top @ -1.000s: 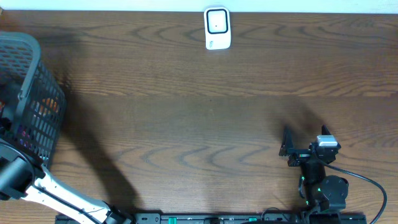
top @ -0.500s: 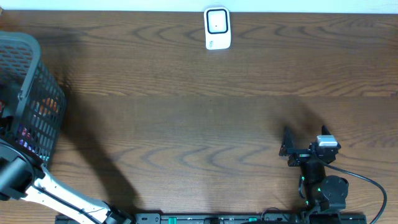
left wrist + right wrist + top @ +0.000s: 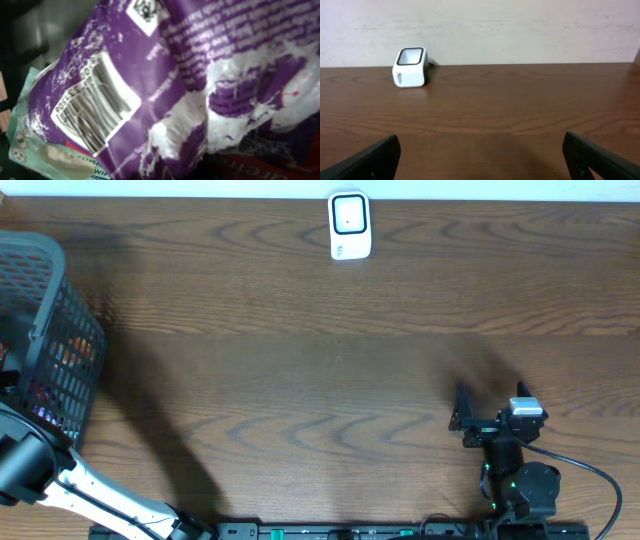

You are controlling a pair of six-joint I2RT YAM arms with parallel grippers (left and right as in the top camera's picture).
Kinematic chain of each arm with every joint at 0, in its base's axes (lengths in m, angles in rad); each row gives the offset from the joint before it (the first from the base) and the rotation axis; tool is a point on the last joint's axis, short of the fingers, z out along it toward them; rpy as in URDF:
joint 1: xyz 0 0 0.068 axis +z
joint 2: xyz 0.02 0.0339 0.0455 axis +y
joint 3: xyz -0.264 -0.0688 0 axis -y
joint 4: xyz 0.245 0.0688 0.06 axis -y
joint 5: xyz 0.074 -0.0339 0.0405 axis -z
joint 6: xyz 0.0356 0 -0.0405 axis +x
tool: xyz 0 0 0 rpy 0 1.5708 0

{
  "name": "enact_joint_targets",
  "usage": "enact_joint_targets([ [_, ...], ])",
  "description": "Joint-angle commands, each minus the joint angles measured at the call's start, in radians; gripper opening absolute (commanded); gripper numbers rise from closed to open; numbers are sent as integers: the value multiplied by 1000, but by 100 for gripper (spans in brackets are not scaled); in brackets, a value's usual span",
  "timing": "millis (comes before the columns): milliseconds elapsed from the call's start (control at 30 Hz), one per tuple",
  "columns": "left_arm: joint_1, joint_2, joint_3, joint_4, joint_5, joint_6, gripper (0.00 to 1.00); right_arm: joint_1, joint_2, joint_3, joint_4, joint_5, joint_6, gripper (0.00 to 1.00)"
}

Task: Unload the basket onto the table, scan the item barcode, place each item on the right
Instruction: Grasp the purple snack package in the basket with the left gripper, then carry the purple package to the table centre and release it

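Note:
A crumpled purple packet (image 3: 175, 65) fills the left wrist view, its white barcode (image 3: 92, 107) facing the camera at the left. The foil bunches at the bottom middle of that view, where my left gripper's fingers are hidden; the gripper is shut down inside the grey mesh basket (image 3: 60, 330). The overhead view shows only the left arm (image 3: 25, 465) reaching into the basket. The white scanner (image 3: 349, 225) stands at the table's far edge and shows in the right wrist view as the scanner (image 3: 410, 67). My right gripper (image 3: 462, 418) rests open and empty over the table (image 3: 482, 155).
Under the purple packet lie a pale green wipes pack (image 3: 30, 145) and a red pack (image 3: 270, 167). Orange and purple items (image 3: 75, 352) show through the basket's mesh at the table's left end. A pale wall runs behind the scanner.

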Motion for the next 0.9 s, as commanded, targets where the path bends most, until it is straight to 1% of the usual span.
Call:
enact_joint_targets([
  [0,6,20,-3,-66,60,3,7,5,-4,-1,-4,1,10,99],
  [67,6,-15,31,-88,136,3,7,5,-4,-1,-4,1,10,99],
  [167,6,-103,69,-80,306,13,7,5,-4,-1,-4,1,10,99],
  [300,6,-265,91,-18,468,13,7,5,-4,-1,-4,1,10,99],
  [400,6,-405,91,53,531,10,7,5,-4,-1,-5,1,10,99],
  [567,6,-645,91,169,536,-36,7,5,-4,-1,-4,1,10,99],
  [633,5,-719,91,192,545,-69,7,5,-4,-1,-4,1,10,99],
  [733,-7,-815,91,213,640,-161,8,5,-4,-1,-4,1,10,99],
  [800,-58,-857,91,224,723,-206,7,5,-4,-1,-4,1,10,99],
  [833,-98,-866,91,232,739,-208,7,5,-4,-1,-4,1,10,99],
  [867,-164,-870,91,234,732,-206,7,5,-4,-1,-4,1,10,99],
])
